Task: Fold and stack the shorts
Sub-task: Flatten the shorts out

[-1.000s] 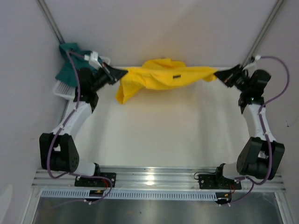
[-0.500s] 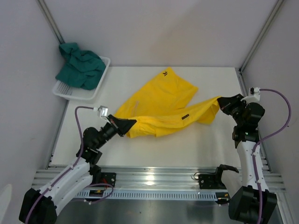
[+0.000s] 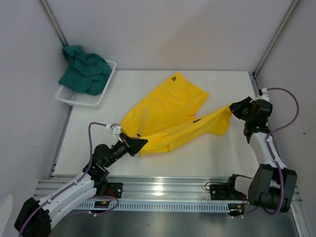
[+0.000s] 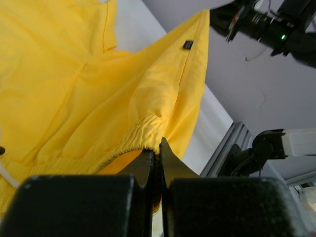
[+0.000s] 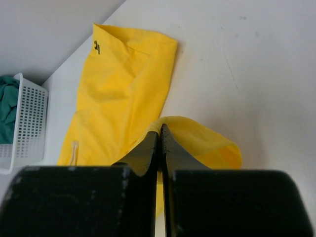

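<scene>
White worktop [image 3: 222, 153] carries yellow shorts [image 3: 168, 106], partly spread mid-surface, one leg flat toward far edge. Near-left end: left hand [image 3: 140, 143] clamped on elastic waistband [image 4: 133, 138], fingers together. Right end: right hand [image 3: 233, 109] clamped on fabric edge, fingers together. Far-left corner: teal-green shorts [image 3: 86, 69] bunched in white mesh basket [image 3: 81, 100], well apart from yellow pair.

Teal shorts [image 5: 6, 98] — wholly in frame
</scene>
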Motion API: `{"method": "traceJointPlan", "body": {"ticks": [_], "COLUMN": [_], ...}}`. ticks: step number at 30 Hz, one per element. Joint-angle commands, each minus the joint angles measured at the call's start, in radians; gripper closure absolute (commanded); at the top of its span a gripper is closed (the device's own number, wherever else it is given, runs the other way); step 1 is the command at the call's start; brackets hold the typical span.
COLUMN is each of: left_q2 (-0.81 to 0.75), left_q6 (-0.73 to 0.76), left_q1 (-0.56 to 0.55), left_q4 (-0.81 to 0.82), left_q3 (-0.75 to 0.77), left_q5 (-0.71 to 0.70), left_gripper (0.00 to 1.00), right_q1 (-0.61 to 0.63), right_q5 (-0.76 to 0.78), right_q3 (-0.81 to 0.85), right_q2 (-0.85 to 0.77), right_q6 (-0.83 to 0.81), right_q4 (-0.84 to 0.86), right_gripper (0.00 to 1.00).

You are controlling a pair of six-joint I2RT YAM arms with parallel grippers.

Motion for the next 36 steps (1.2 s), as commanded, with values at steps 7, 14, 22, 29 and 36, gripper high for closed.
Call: {"method": "traceJointPlan", "body": {"ticks": [7, 14, 22, 29, 36], "left_q2": [0.167, 0.133, 0.171, 0.249, 0.144], "left_q6": [0.084, 0.092, 0.136, 0.198, 0.297], "left_q1": [-0.121, -0.143, -0.204, -0.304, -0.497], "left_q4": [0.187, 0.212, 0.236, 0.358, 0.252], "left_q3": [0.022, -0.015, -0.018, -0.037, -0.059], "left_q5": [-0.038, -0.052, 0.012, 0.185, 0.095], "left_gripper": [1.00, 1.00, 1.00, 0.24, 0.01], "right_q1": [0.038, 0.113, 0.096, 0.085, 0.099], "right_q5": [-0.082, -0.131, 0.246, 0.537, 0.726], "right_q3": [0.115, 0.035, -0.102, -0.221, -0.288], "right_q2": [0.050, -0.002, -0.134, -0.244, -0.363], "right_q6": [-0.080, -0.189, -0.338, -0.284, -0.267], "right_q4": [0.275, 0.527, 0.373, 0.367, 0.381], "right_gripper": [1.00, 1.00, 1.00, 0.39, 0.27]}}
